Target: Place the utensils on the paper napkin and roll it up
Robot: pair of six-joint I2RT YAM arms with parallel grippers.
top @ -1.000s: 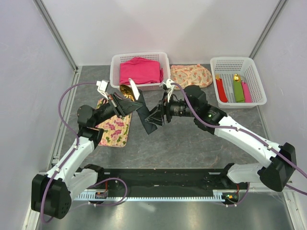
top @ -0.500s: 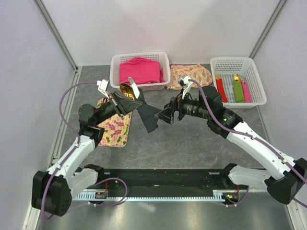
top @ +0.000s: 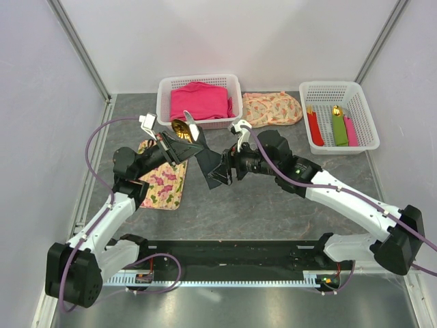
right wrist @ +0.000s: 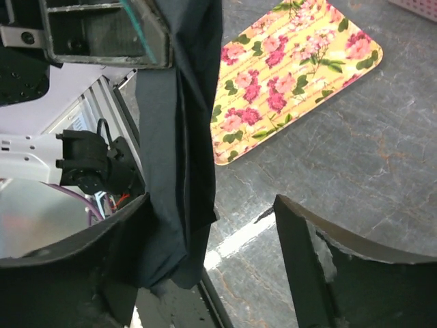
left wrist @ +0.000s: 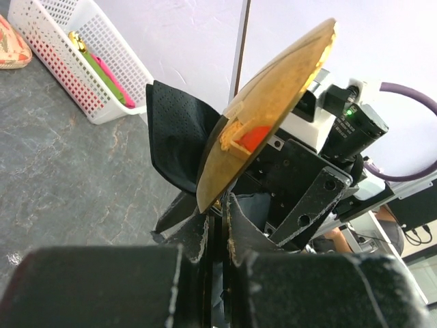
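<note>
Left gripper clamped tight on napkin, with the spoon handle inside the pinch. Gold head sticks out past the fingers, seen at a slant in the left wrist view. Bundle is up in the air, off the table, above the gap between floral mat and the basket of pink cloth. Only one gold head shows; a second, silvery utensil sticks out beside it.

Right gripper jaws apart, nothing held. Its wrist view has the loose black tail hanging between the fingers, lying against one finger, the other finger well clear of it.

Key relation: bundle's long axis runs from the spoon head at far-left down to the loose tail at near-right, straight toward the right gripper. Tail is the right arm's to take; left is occupied at the head end. Napkin is loosely wrapped and flaring, not a tight roll.

Pose: left forearm raised off the table, wrist tipped up, fingers pointing toward the right arm. Right arm stretched across the middle toward the left, the two grippers nearly nose to nose.

Likely next: right closes on the tail and twists or pulls to tighten the roll. Risks are thin paper slipping or tearing, or the spoon sliding out.
</note>
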